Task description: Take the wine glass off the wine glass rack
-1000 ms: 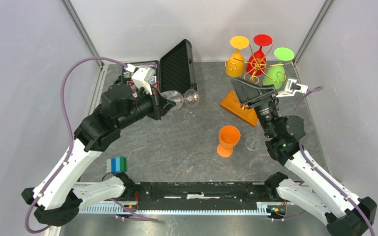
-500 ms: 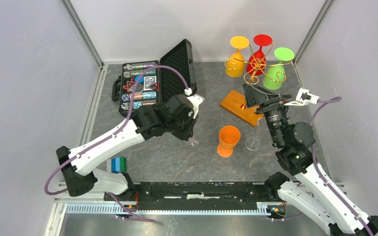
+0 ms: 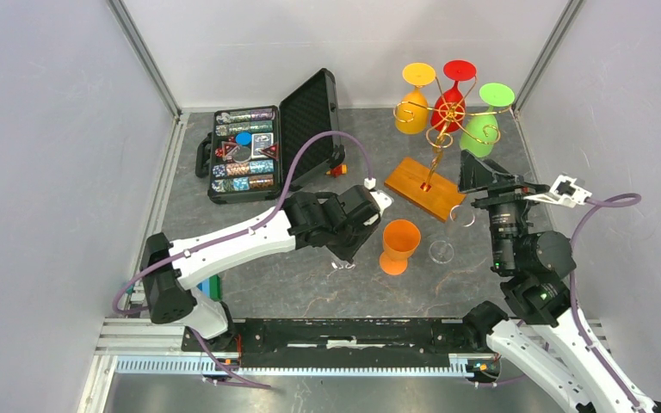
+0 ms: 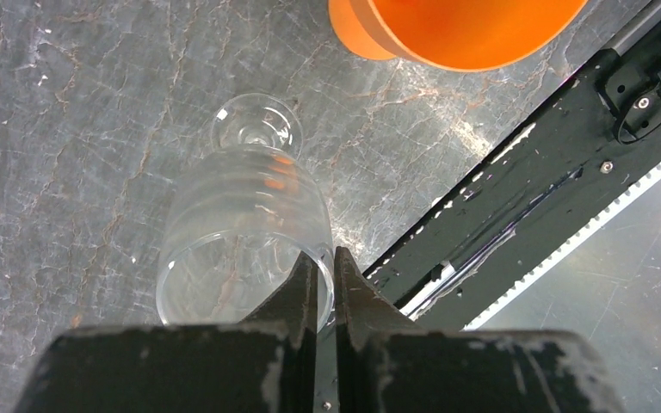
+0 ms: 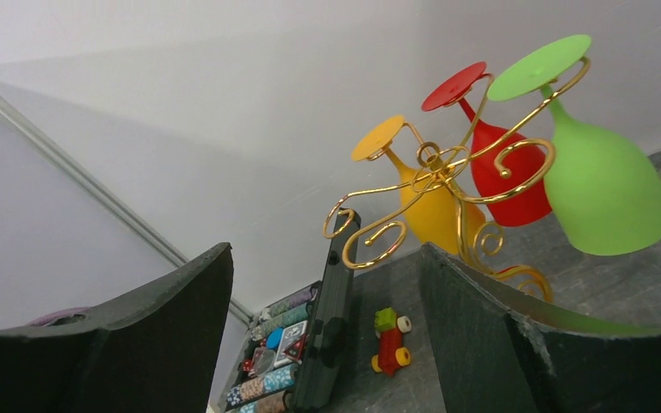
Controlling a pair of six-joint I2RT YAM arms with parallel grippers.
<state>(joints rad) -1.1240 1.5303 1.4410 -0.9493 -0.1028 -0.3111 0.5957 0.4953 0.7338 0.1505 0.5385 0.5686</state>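
Grey tabletop point(image 3: 310, 288), open case point(image 3: 310, 116) of small items point(image 3: 243, 157), rack point(image 3: 417, 185) holding three glasses point(image 3: 453, 101)

Three coloured glasses point(image 3: 479, 133) hang on the wine glass rack point(image 3: 419, 191).

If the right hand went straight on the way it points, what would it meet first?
Probably the rack: its empty curled arms sit between the open right hand's fingers, with the yellow glass just behind. Depth is hard to judge.
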